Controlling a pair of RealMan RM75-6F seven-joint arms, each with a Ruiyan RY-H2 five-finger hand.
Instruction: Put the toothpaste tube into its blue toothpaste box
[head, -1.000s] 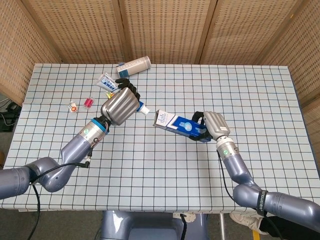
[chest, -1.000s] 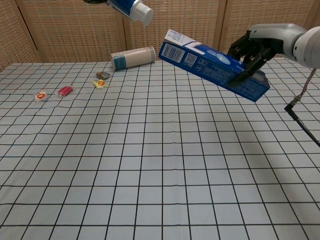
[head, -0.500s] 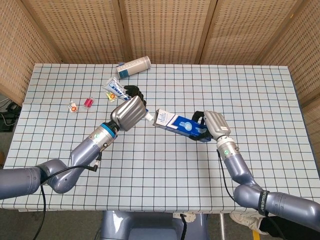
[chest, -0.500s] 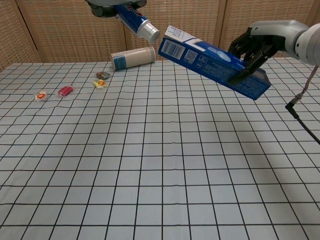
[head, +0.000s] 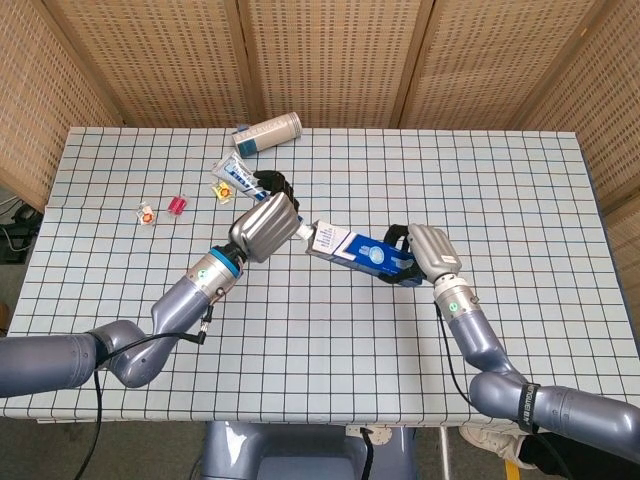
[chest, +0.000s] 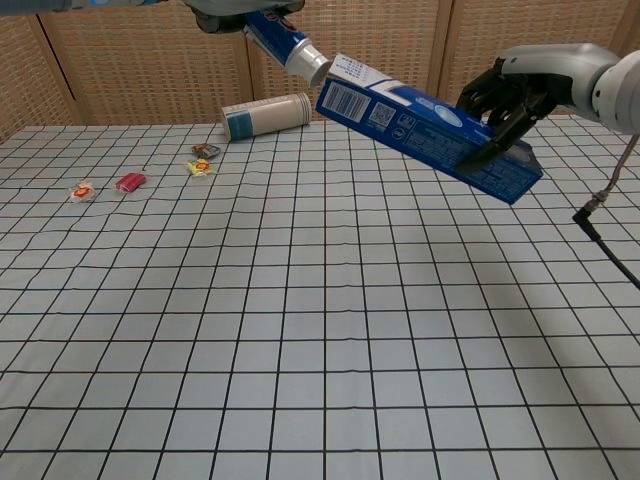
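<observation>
My left hand (head: 263, 224) grips the blue and white toothpaste tube (chest: 288, 43) above the table. The tube's white cap points right and sits at the open end of the blue toothpaste box (chest: 430, 128). My right hand (head: 428, 250) holds that box in the air by its right end, with the open flap end tilted up to the left. In the chest view the box (head: 360, 251) slopes down to the right, and only the lower edge of the left hand (chest: 238, 12) shows at the top. The right hand (chest: 520, 85) wraps its dark fingers around the box.
A white and teal cylinder (head: 266, 132) lies on its side at the back of the checked table (head: 330, 330). Small wrapped items lie at the left: a yellow packet (head: 229, 177), a red one (head: 177, 205) and an orange one (head: 146, 212). Wicker screens stand behind.
My left hand has carried the tube rightward, bringing its cap from well left of the box up to the box's open end. The right hand and box have stayed put.
</observation>
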